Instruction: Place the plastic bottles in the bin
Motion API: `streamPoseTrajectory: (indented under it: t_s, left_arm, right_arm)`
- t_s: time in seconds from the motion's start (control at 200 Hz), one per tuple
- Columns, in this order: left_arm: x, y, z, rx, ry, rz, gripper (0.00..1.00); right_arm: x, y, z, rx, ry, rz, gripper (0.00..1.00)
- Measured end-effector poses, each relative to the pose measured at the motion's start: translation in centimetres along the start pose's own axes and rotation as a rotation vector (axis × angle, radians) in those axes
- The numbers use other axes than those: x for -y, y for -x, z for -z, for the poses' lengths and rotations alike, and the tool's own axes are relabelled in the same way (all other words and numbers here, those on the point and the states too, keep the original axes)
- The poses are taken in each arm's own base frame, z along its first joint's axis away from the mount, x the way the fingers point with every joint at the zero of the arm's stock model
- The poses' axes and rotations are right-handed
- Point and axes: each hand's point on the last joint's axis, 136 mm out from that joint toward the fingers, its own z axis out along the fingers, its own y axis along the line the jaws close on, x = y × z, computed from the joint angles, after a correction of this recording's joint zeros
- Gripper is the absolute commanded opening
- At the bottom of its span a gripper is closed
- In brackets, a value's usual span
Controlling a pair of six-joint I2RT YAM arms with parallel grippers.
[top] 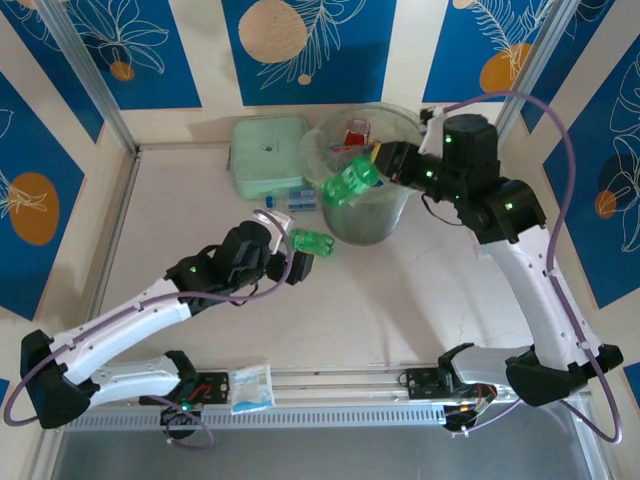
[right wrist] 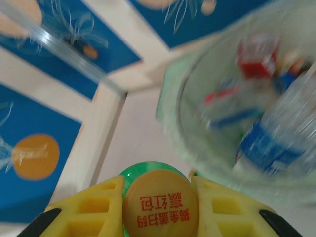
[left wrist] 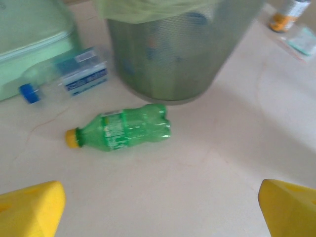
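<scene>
One green bottle (top: 350,183) is hanging over the bin (top: 372,228), clenched in the right gripper (right wrist: 160,205); a second green bottle (left wrist: 123,129) is lying beside the bin, the left gripper (left wrist: 160,205) gaping near it.

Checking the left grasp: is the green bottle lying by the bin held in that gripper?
No, the green bottle lies on the table ahead of the open left gripper, untouched.
</scene>
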Motion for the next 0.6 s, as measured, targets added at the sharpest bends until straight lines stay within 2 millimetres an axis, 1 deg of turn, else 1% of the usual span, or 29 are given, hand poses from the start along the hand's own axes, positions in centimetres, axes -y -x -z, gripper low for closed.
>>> streamPoseTrajectory:
  t_s: [0.055, 0.125, 0.175, 0.255, 0.4, 0.465, 0.54, 0.6]
  left_arm:
    - [-1.1, -0.1, -0.5, -0.019, 0.039, 0.030, 0.99]
    - [-2.0, -0.7, -1.2, -0.049, 0.072, 0.057, 0.99]
    - [-2.4, -1.3, -1.7, -0.075, 0.088, 0.072, 0.99]
    - [-2.7, -2.0, -2.3, -0.105, 0.099, 0.083, 0.99]
    - [-2.7, -2.3, -2.5, -0.121, 0.095, 0.103, 0.99]
    - [-2.7, -2.3, -2.6, -0.123, 0.095, 0.112, 0.99]
    - [-3.0, -2.5, -2.9, -0.131, 0.104, 0.125, 0.99]
    - [-3.4, -2.8, -3.2, -0.145, 0.114, 0.140, 0.99]
  right_arm:
    - [1.0, 1.8, 0.0, 0.066, -0.033, 0.002, 0.26]
    - [2.5, 3.8, -0.7, 0.131, -0.077, -0.003, 0.26]
    - [3.6, 5.1, -1.5, 0.177, -0.108, -0.010, 0.26]
    - [5.3, 6.7, -3.2, 0.232, -0.151, -0.017, 0.26]
    - [8.4, 8.4, -6.5, 0.266, -0.233, -0.025, 0.27]
    - [9.5, 9.1, -7.8, 0.271, -0.268, -0.021, 0.26]
    - [10.5, 9.9, -8.9, 0.277, -0.298, -0.012, 0.26]
    - [11.3, 10.1, -9.6, 0.275, -0.318, -0.003, 0.27]
